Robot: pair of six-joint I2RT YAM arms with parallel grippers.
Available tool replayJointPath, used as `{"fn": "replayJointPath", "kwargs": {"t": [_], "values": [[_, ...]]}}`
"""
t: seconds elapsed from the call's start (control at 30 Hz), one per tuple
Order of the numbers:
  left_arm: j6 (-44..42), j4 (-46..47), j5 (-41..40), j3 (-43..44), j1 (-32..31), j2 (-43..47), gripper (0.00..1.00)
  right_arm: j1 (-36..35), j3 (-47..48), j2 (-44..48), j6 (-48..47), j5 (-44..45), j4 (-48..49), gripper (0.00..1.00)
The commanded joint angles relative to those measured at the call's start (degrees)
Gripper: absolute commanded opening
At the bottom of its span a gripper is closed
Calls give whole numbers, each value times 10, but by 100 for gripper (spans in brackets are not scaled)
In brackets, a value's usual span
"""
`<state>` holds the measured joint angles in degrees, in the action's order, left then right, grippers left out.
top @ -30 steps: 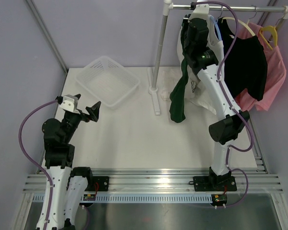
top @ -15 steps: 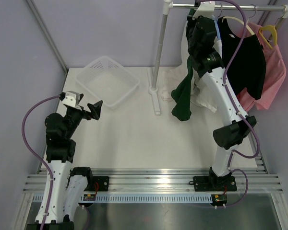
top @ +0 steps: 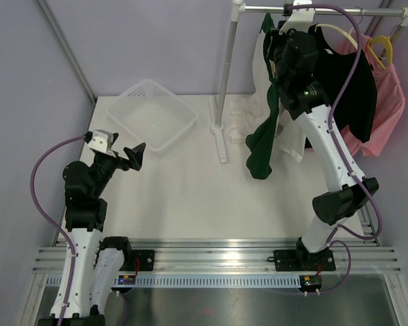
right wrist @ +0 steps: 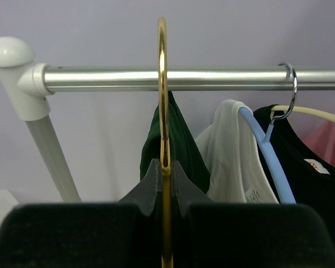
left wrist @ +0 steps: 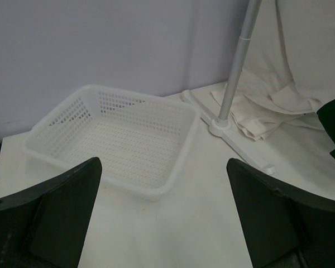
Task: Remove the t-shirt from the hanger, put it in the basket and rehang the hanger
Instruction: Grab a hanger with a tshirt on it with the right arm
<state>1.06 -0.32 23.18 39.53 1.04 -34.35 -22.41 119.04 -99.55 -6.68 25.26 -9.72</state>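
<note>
My right gripper [top: 290,42] is up at the clothes rail [top: 326,10], shut on the neck of a gold wire hanger [right wrist: 162,84]. The hanger's hook stands edge-on across the rail [right wrist: 184,78]; I cannot tell if it rests on it. A dark green t-shirt [top: 262,139] hangs from this hanger and shows behind the fingers in the right wrist view [right wrist: 184,139]. My left gripper [top: 132,156] is open and empty, well above the table beside the basket, as the left wrist view [left wrist: 163,163] shows.
A white shirt on a blue hanger [right wrist: 265,156], a black t-shirt [top: 350,81] and a pink garment [top: 384,88] hang on the rail. A white mesh basket [top: 151,115] stands at the back left. White cloth [top: 241,122] lies by the rack's pole [top: 226,75].
My right arm has moved right and up along the rail with the hanger, and the green t-shirt swung right with it. My left gripper shifted slightly, then stayed still.
</note>
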Motion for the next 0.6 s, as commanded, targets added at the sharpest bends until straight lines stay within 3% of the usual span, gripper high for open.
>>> {"fn": "replayJointPath", "kwargs": {"t": [0.0, 0.2, 0.4, 0.57], "values": [[-6, 24, 25, 15, 2, 13, 99, -7, -4, 50, 21, -28, 38, 0], [-24, 29, 45, 6, 2, 27, 99, -7, -12, 67, 61, -56, 7, 0], [-91, 34, 193, -22, 3, 44, 99, -8, -36, 98, 103, -37, -27, 0], [-111, 51, 257, -42, 1, 66, 99, -8, -29, 116, 143, -47, -85, 0]]}}
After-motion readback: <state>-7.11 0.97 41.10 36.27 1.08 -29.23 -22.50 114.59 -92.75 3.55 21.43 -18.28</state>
